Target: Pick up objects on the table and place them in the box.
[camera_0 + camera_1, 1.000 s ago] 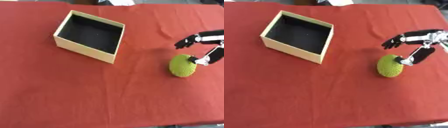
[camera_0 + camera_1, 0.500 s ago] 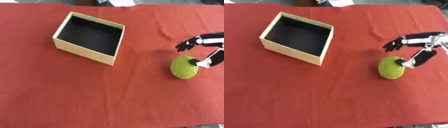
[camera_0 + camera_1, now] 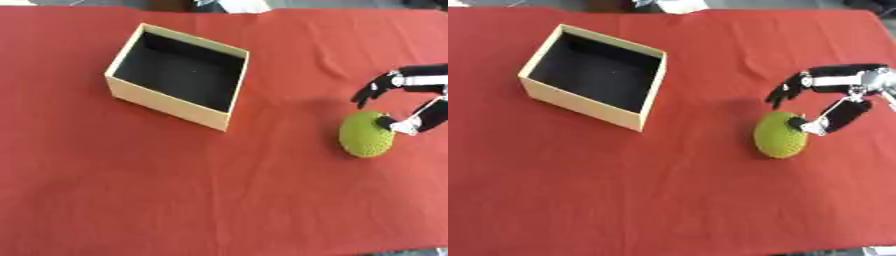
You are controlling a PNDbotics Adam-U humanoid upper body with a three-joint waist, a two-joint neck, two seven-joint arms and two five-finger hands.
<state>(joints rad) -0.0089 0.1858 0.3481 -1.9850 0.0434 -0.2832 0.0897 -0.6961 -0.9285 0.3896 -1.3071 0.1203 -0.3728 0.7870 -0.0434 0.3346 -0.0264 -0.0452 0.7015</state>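
The right hand (image 3: 833, 100) reaches in from the right edge with its fingers (image 3: 783, 92) spread and only lightly bent above the green ball (image 3: 780, 134), while its thumb tip touches the ball's upper right side. The ball sits on the red tablecloth (image 3: 667, 200), well apart from the open box (image 3: 579, 102) at upper left, with bare cloth between them.

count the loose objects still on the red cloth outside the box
1: a round yellow-green textured ball on the red cloth, right of the tan open box with black inside, at the right hand. The box looks empty.
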